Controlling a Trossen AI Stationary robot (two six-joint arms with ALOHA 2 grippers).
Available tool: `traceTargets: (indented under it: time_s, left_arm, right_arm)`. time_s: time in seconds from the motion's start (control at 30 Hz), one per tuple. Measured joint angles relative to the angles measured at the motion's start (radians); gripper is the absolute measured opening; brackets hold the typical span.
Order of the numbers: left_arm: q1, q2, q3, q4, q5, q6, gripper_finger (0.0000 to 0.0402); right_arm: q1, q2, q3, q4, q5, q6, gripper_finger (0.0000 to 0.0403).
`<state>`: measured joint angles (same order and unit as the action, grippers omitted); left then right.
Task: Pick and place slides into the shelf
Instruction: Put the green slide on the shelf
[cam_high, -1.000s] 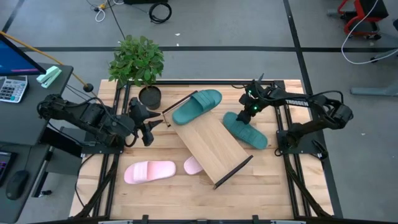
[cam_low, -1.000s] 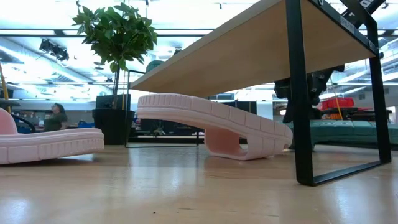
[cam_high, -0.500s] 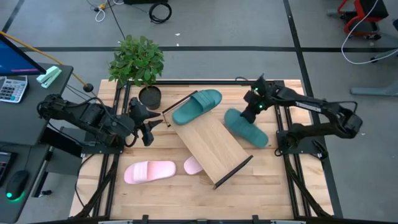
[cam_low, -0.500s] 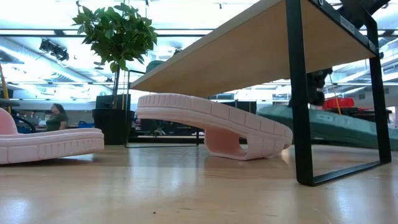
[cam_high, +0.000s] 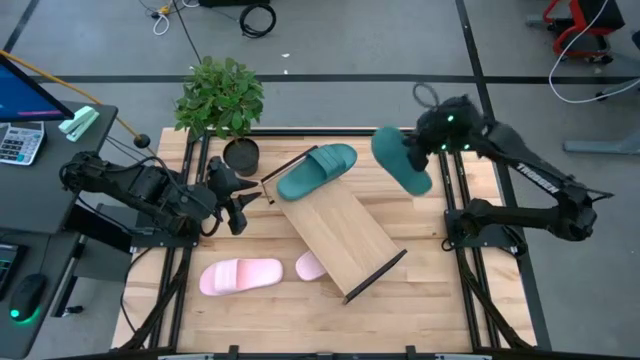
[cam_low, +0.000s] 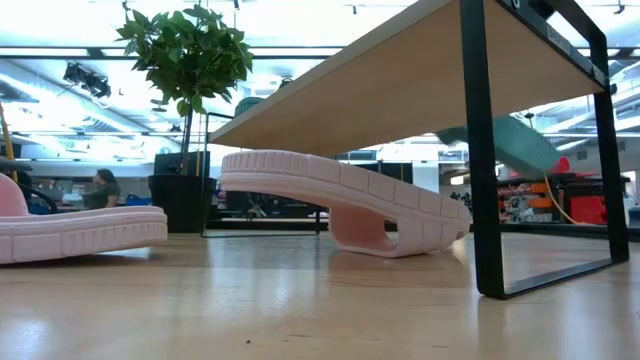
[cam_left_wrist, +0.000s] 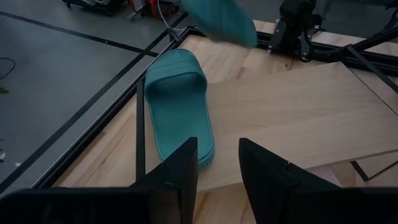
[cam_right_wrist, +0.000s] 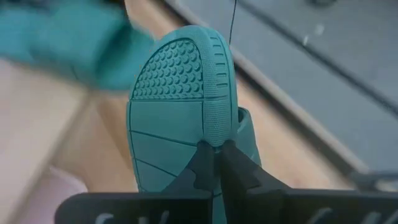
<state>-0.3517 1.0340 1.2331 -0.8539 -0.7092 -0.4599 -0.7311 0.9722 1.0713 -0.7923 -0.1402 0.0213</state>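
Observation:
My right gripper (cam_high: 430, 148) is high over the table's far right and shut on a teal slide (cam_high: 400, 160), which also shows raised in the low view (cam_low: 512, 146). A second teal slide (cam_high: 316, 171) lies at the far-left end of the shelf (cam_high: 342, 232), partly on its board. One pink slide (cam_high: 240, 275) rests on the table at the near left. Another pink slide (cam_low: 345, 200) lies under the shelf. My left gripper (cam_left_wrist: 219, 168) stands open and holds nothing; it is left of the shelf and pointed at the second teal slide (cam_left_wrist: 177, 102). My right gripper pinches the teal slide's sole edge (cam_right_wrist: 217, 134) between its two fingers (cam_right_wrist: 205, 163), on one long side. The ribbed underside (cam_right_wrist: 171, 93) faces the wrist. The slide is lifted clear of table and shelf and tilted, reaching out from the fingers toward the table's left.
A potted plant (cam_high: 220, 98) stands at the far left corner, behind the left gripper. The shelf's black end bar (cam_low: 478, 150) stands close in the low view. Black frame rails run along the table's sides.
My right gripper has risen steeply with the teal slide and gone toward the table's far edge, tipping as it went. The slide lay flat on the table right of the shelf. Its held side came up first, and now it hangs clear and tilted.

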Motion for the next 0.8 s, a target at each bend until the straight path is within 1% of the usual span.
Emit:
traceTargets:
  time_s: [0.1, 0.23, 0.3, 0.37, 0.43, 0.53, 0.7, 0.8]
  left_arm:
    - [0.0, 0.0, 0.0, 0.0, 0.0, 0.0, 0.0125]
    - [0.0, 0.0, 0.0, 0.0, 0.0, 0.0, 0.0125]
    - [0.0, 0.0, 0.0, 0.0, 0.0, 0.001, 0.0123]
    - [0.0, 0.0, 0.0, -0.005, 0.0, 0.001, 0.0122]
    - [0.0, 0.0, 0.0, -0.011, 0.0, 0.001, 0.0122]
    - [0.002, 0.0, 0.0, -0.013, 0.0, 0.009, 0.0125]
    - [0.002, 0.0, 0.0, -0.013, 0.0, 0.027, 0.0128]
    - [0.002, 0.0, 0.0, -0.013, 0.0, 0.027, 0.0126]
  right_arm:
    - [0.0, 0.003, 0.119, 0.008, -0.016, 0.027, 0.0007]
    - [0.0, 0.015, 0.247, 0.054, -0.098, 0.103, 0.0002]
    - [0.0, 0.016, 0.281, 0.101, -0.142, 0.156, 0.0002]
    - [0.0, 0.016, 0.288, 0.193, -0.191, 0.228, 0.0002]
    - [0.002, 0.016, 0.27, 0.316, -0.236, 0.315, 0.0001]
    - [0.035, 0.029, 0.212, 0.523, -0.263, 0.464, 0.0001]
    - [0.148, 0.076, 0.059, 0.959, -0.272, 0.704, 0.0002]
    - [0.231, 0.126, -0.031, 1.208, -0.262, 0.791, 0.0002]
